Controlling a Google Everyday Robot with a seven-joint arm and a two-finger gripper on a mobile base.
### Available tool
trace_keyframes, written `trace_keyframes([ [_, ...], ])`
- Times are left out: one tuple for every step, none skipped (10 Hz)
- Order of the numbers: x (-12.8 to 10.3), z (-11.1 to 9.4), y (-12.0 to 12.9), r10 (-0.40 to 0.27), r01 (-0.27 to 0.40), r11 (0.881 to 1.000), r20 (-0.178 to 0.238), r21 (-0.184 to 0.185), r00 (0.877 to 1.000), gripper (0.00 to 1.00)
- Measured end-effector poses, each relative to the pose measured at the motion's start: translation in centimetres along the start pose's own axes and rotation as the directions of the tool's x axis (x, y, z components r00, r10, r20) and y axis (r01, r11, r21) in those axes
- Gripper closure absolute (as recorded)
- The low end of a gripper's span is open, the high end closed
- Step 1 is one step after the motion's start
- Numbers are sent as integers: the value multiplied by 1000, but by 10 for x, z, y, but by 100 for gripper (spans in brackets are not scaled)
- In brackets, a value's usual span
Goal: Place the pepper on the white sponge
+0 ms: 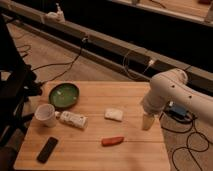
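The red-orange pepper (112, 141) lies on the wooden table (130, 95) near its front edge, pointing left-right. The white sponge (113, 114) lies flat a short way behind the pepper, near the table's middle. My gripper (147, 122) hangs from the white arm over the table's right side, to the right of the sponge and behind and to the right of the pepper, apart from both.
A green bowl (63, 95) sits at the back left. A white mug (45, 115) stands at the left, with a long white box with dark marks (73, 119) beside it. A black phone-like slab (47, 149) lies at the front left. Cables run across the floor behind.
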Motion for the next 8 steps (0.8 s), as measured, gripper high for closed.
trace_keyframes([
  [0,0,0,0,0,1000,0,0,1000,20],
  [1,0,0,2,-2,1000,0,1,1000,20],
  [2,0,0,3,-3,1000,0,1,1000,20],
  [0,0,0,0,0,1000,0,0,1000,20],
  [0,0,0,0,0,1000,1,0,1000,20],
  [0,0,0,0,0,1000,0,0,1000,20],
  [0,0,0,0,0,1000,0,0,1000,20],
  [0,0,0,0,0,1000,0,0,1000,20],
])
